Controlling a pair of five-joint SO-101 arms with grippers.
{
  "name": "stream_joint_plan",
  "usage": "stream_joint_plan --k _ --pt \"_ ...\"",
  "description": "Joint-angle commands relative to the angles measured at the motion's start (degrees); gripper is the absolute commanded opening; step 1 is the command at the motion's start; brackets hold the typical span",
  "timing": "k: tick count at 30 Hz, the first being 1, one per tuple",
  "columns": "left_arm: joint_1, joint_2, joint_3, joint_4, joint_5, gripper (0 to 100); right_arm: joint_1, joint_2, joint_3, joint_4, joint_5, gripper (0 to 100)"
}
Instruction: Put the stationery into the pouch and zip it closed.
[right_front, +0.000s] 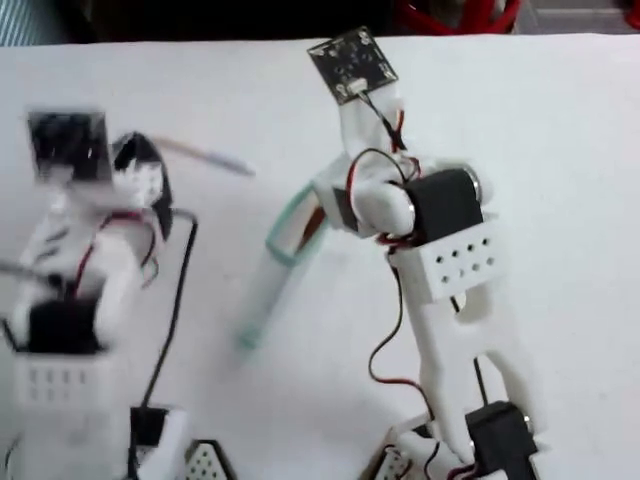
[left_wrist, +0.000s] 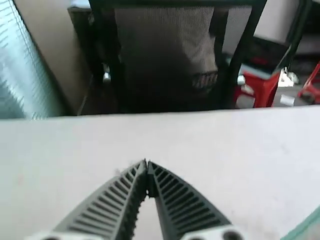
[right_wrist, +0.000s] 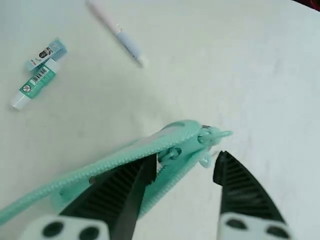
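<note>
The mint-green pouch (right_wrist: 125, 160) lies on the white worktop (right_front: 560, 120), roughly between the 2 arms. The right tool (right_wrist: 186, 157) is spread wide at the pouch's zipper end. 1 finger (right_wrist: 132, 187) overlaps the upper lip of the mouth, and the other stands off beside the zipper pull (right_wrist: 215, 135), apparently touching nothing. It clamps nothing. The placement looks meant to take hold of that lip or pin the fabric, so the limp pouch cannot slide while things are pushed in.

The left tool (left_wrist: 146, 167) is closed tip to tip with nothing between its fingers, low over bare worktop. A sliver of the pouch shows at the edge of its wrist view.

All the stationery is outside the pouch. A pen (right_wrist: 117, 35) lies well apart from the mouth, and 2 small tubes (right_wrist: 35, 85) lie side by side farther off, near each other.

By my reading the task is at its start: nothing is loaded and the zipper is not drawn. The likely division is that the right arm steadies the mouth while the left fetches the pen, for which the left tool must first spread. The soft lip could slip out of a shallow pinch.
</note>
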Motion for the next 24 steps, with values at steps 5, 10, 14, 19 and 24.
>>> stream_joint_plan --k 5,10,14,19,24 --pt "-0.40 39.08 -29.89 12.92 15.82 9 -4.88 0.22 2.55 -1.01 -0.35 19.5" --pt "0.22 54.73 -45.98 21.27 25.58 20 -7.96 0.48 2.99 -2.07 -0.35 19.5" --pt "0.22 58.77 -54.51 28.22 26.37 22 -9.63 0.40 3.25 -1.71 -0.09 19.5" --pt "0.48 60.79 -58.11 28.75 29.80 23 -9.54 0.40 3.34 -1.01 -0.09 19.5" --pt "0.13 63.43 -58.73 26.73 35.60 23 -9.54 0.48 3.34 -0.84 -0.09 19.5"
